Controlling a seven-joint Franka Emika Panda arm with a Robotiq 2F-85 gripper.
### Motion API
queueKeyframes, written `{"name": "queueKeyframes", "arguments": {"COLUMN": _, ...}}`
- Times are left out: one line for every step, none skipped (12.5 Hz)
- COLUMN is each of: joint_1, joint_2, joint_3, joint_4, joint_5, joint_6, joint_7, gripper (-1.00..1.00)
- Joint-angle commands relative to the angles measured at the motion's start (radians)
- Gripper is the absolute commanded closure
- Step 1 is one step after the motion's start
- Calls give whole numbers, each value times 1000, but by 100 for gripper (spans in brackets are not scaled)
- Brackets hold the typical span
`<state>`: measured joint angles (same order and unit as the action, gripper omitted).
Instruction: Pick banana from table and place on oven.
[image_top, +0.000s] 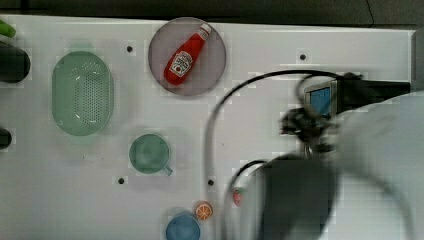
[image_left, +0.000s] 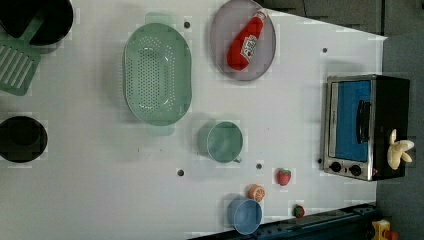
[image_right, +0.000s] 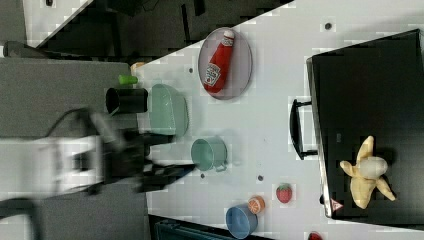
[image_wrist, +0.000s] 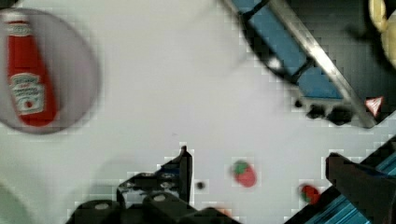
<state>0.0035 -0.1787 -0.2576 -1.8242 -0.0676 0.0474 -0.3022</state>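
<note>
One banana (image_right: 367, 172) atop oven (image_right: 367, 90), ketchup bottle (image_right: 218, 62) label unreadable, on plate (image_right: 243, 60)

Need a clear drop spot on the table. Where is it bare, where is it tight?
Bare: the wide table stretch below the colander and left of the cup in the left view; also between the ketchup plate and the oven. Tight: the corner by the blue bowl, orange slice and strawberry.

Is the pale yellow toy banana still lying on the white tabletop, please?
No, the pale yellow toy banana rests on the black top of the boxy toaster oven, as the right view shows.
</note>
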Motion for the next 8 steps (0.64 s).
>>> {"name": "queueKeyframes", "arguments": {"joint_1": 12, "joint_2": -49, "joint_3": 131, "joint_4": 20, "joint_5": 22, "joint_6": -50, "joint_7": 349, "gripper": -100}}
{"name": "queueKeyframes", "arguments": {"joint_1": 12, "joint_2": -66, "joint_3": 165, "joint_4": 18, "joint_5": 22, "joint_6": -57, "joint_7": 388, "gripper": -100}}
{"name": "queueKeyframes", "arguments": {"joint_1": 12, "joint_2": -80, "joint_3": 188, "joint_4": 15, "joint_5": 22, "joint_6": -64, "joint_7": 402, "gripper": -100}}
{"name": "queueKeyframes", "arguments": {"joint_1": 12, "joint_2": -92, "joint_3": 206, "joint_4": 9, "joint_5": 22, "joint_6": -70, "joint_7": 402, "gripper": -100}}
{"name": "queueKeyframes", "arguments": {"joint_1": 12, "joint_2": -101, "joint_3": 217, "joint_4": 1, "joint_5": 22, "joint_6": -78, "joint_7": 402, "gripper": -100}}
{"name": "queueKeyframes", "arguments": {"joint_1": 12, "joint_2": -107, "joint_3": 223, "joint_4": -6, "joint_5": 22, "joint_6": -82, "joint_7": 402, "gripper": -100}}
{"name": "queueKeyframes", "arguments": {"joint_1": 12, "joint_2": -107, "joint_3": 226, "joint_4": -11, "joint_5": 22, "joint_6": -82, "joint_7": 402, "gripper": -100}}
{"name": "queueKeyframes", "arguments": {"joint_1": 12, "joint_2": -107, "joint_3": 226, "joint_4": -14, "joint_5": 22, "joint_6": -82, "joint_7": 402, "gripper": -100}}
